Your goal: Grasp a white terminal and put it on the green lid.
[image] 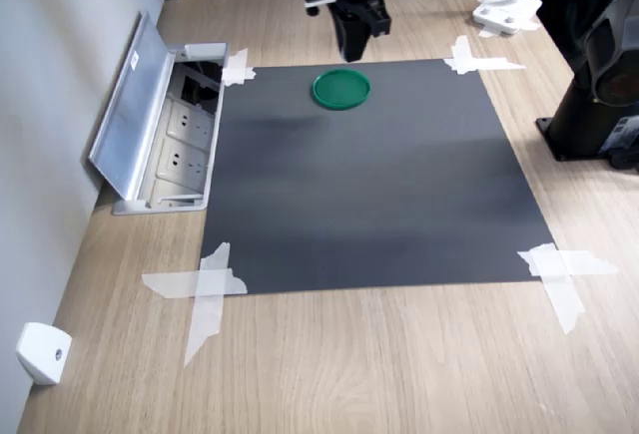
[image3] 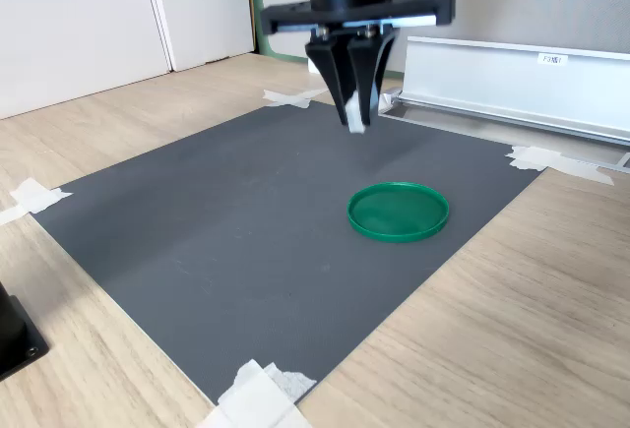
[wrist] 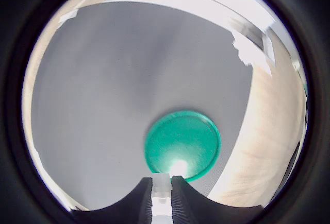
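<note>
The green lid [image: 341,89] [wrist: 182,144] [image3: 398,212], a flat round disc with a raised rim, lies on the dark grey mat [image: 369,195] near its far edge in the first exterior view. My gripper [image3: 352,121] [image: 351,50] [wrist: 162,178] hangs above the mat, a little off the lid's rim, and is shut on the white terminal [image3: 354,113] [wrist: 161,187]. This small white block sits pinched between the black fingertips. In the first exterior view the terminal is hidden by the gripper.
An open socket box with a raised silver lid [image: 150,125] [image3: 512,74] borders the mat. White tape [image: 205,289] holds the mat's corners. A white wedge piece [image: 42,352], a white stand [image: 507,10] and a black base [image: 599,95] sit off the mat.
</note>
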